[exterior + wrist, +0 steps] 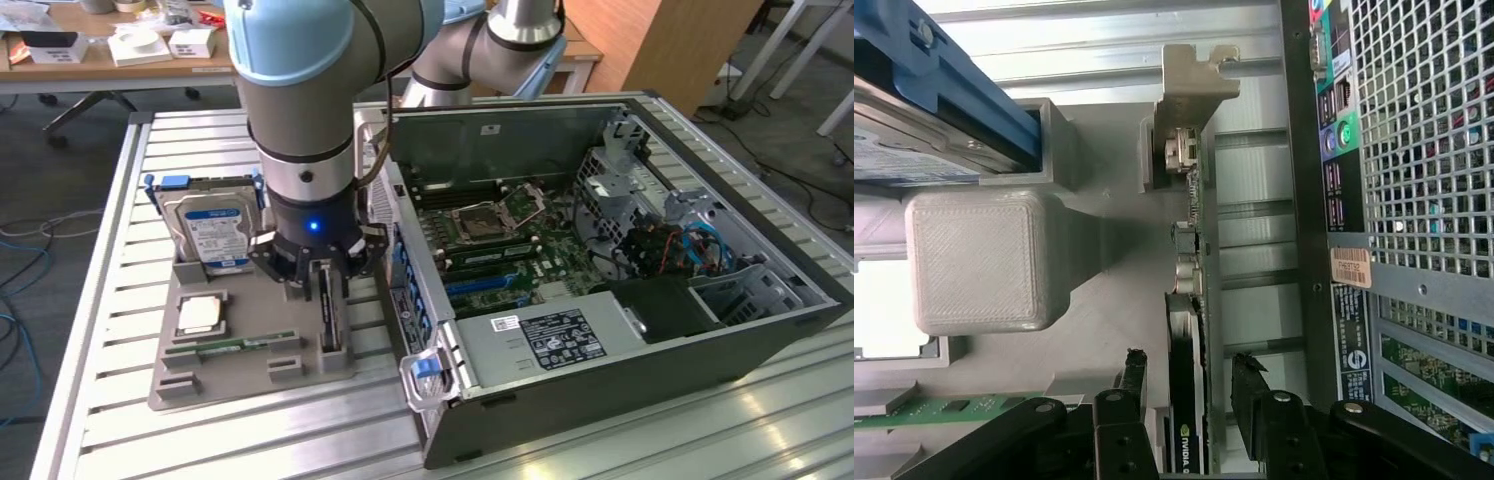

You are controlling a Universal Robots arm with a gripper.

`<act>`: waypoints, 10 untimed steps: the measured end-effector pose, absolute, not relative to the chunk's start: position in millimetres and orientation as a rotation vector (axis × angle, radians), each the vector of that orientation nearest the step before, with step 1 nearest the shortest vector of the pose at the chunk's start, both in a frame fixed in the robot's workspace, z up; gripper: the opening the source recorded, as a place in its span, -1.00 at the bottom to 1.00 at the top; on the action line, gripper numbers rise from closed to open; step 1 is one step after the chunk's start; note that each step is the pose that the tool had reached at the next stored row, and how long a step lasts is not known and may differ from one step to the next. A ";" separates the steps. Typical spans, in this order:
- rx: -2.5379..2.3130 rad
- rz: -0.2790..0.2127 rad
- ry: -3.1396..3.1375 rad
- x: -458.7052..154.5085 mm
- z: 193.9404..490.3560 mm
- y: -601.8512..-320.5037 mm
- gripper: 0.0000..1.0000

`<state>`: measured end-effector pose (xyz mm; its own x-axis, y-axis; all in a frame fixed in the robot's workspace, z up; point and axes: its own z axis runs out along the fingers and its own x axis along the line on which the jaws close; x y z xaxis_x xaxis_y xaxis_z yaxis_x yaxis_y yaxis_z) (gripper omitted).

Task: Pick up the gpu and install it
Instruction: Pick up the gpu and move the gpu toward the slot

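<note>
- My gripper (1191, 362) hangs open, straddling the gpu (1189, 250), which stands upright at the holder's (240, 375) edge beside the case (641, 340).
- I worry an off-centre squeeze would tilt it, jam it in the holder, or knock it against the case.

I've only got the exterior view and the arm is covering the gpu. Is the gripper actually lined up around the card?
Observer: Yes. In the wrist view the open gripper straddles the gpu, which stands on edge in the gray holder.
Operator: Are the fingers touching it?
Observer: No. A gap shows between the fingers and the card on both sides.
Operator: Which end is it over?
Observer: The fan end. The silver bracket is at the card's far end from the gripper.
</note>
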<state>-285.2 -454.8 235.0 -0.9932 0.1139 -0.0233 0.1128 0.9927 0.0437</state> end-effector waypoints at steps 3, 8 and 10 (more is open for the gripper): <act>0.177 0.066 3.110 -285.1 233.1 -454.8 -0.06; 0.177 0.066 3.110 -285.1 232.7 -454.8 -0.06; 0.177 0.066 3.110 -285.1 231.9 -454.8 -0.06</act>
<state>-285.1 -454.8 231.9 -0.9932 0.1142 -0.0237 0.1131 0.9926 0.0440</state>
